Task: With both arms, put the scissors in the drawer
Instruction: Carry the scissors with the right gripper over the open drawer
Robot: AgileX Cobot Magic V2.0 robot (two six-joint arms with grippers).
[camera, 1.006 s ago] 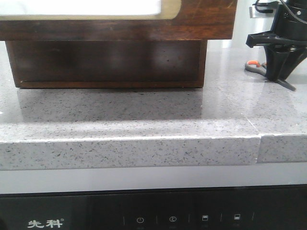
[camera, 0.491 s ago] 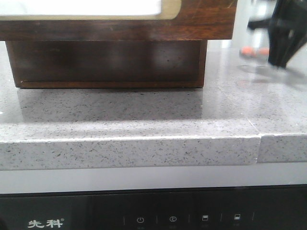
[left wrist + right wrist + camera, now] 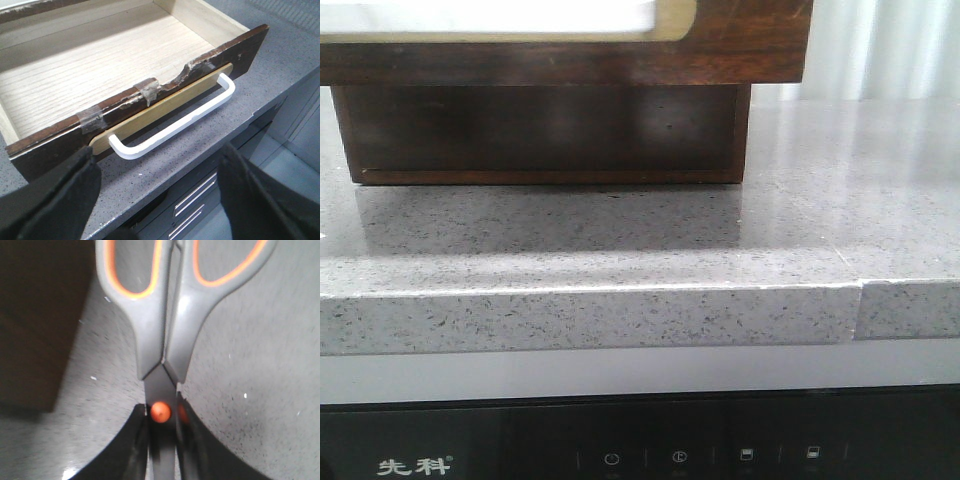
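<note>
Now | right end effector (image 3: 161, 440) clamps scissors (image 3: 162, 315) at pivot, handles pointing away | left end effector (image 3: 155, 200) open

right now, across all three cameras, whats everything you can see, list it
scissors: one, dark grey handles with orange-lined loops, orange pivot, held over the counter
drawer: one, dark brown scuffed front, pale wood inside, nothing in it where visible, pulled open on the counter
drawer handle: one, white, on a tan plate on the drawer front
counter: one, grey speckled stone, under the drawer
appliance panel: one, black with white icons, below the counter edge
left pincer: black, open, before the drawer handle, holding nothing
right pincer: black, shut on the scissors near the pivot
</note>
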